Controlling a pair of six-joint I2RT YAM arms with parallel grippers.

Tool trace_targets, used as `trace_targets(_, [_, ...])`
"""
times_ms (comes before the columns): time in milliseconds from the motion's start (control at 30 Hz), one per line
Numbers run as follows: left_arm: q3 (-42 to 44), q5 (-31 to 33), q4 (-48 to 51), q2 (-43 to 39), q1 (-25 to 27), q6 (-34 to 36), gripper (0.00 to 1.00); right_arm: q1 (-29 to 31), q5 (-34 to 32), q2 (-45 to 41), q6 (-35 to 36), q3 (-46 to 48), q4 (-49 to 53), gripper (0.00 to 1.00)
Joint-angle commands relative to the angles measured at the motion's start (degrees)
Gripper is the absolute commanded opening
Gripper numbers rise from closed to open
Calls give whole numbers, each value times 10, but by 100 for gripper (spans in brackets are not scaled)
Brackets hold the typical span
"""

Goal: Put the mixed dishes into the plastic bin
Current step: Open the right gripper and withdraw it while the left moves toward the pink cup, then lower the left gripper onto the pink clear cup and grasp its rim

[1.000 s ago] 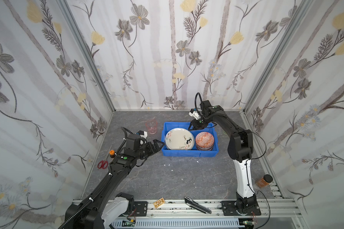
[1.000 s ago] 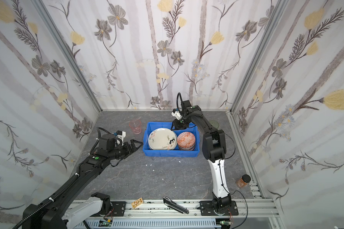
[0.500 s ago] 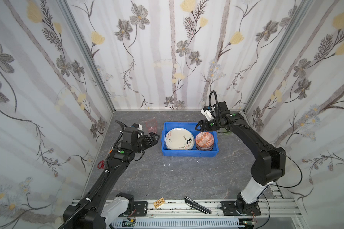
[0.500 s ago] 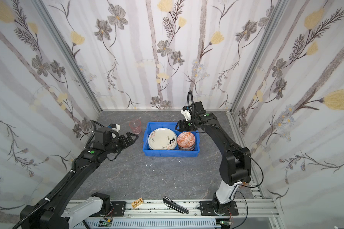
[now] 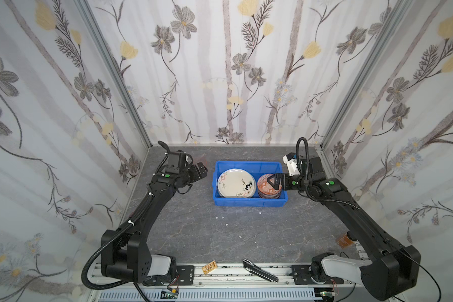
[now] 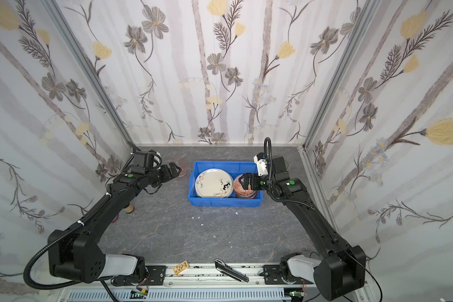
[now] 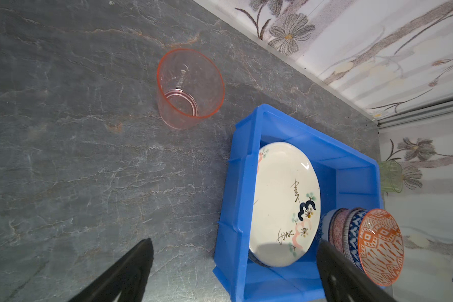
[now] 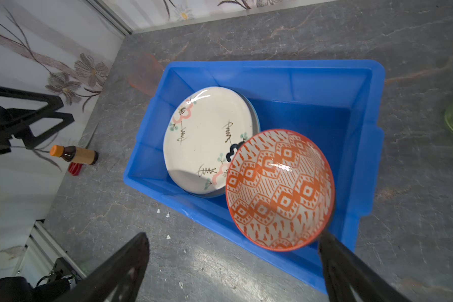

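Rail (image 5: 220, 272): metal, along the near edge.
Tabletop (image 5: 207, 235): grey stone-look, a few white crumbs.
Bin (image 5: 249, 202): blue, mid-table; holds a plate (image 5: 236, 183) and stacked bowls (image 5: 266, 187).
Right gripper (image 5: 273, 181): spread, empty, by the bowls.
Left gripper (image 5: 202, 170): spread, empty, left of the bin.
Pink cup (image 7: 190, 89): upright outside the bin.
Green cup (image 7: 390, 176): outside the bin, by the wall.
Walls (image 5: 220, 78): floral wallpaper, three sides.

Plastic bin (image 8: 272, 70): plain bright blue. Inside it, plate (image 8: 207, 136): cream, with pink blossoms, green sprigs and a navy motif. Top bowl (image 8: 277, 188): orange-on-white diamond lattice. Second bowl (image 7: 353, 235): blue-white. Outside the bin, pink tumbler (image 7: 188, 86) and green tumbler (image 7: 390, 175): translucent. Tabletop (image 7: 76, 157): grey, veined.
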State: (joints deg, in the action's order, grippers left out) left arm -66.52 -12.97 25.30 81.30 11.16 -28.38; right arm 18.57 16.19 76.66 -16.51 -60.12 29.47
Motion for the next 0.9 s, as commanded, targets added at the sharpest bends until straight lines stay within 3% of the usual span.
trace_targets(0, [-47,45,35,53,-5,21,100,-1,-54,-47,-13,41,-37,100])
trace_targets(133, [-116,66,61,130,-15,13,98,-6,-80,-111,-22,91,-28,100])
trace_targets(367, [-238,81,110,246,-24,10,84,-17,-107,-193,-18,125,1,100])
trace_targets(567, [-320,101,151,316,-29,10,77,-29,-129,-213,-20,124,32,100])
trace_targets(867, [-374,115,170,375,-35,10,69,-44,-138,-221,-20,133,39,100])
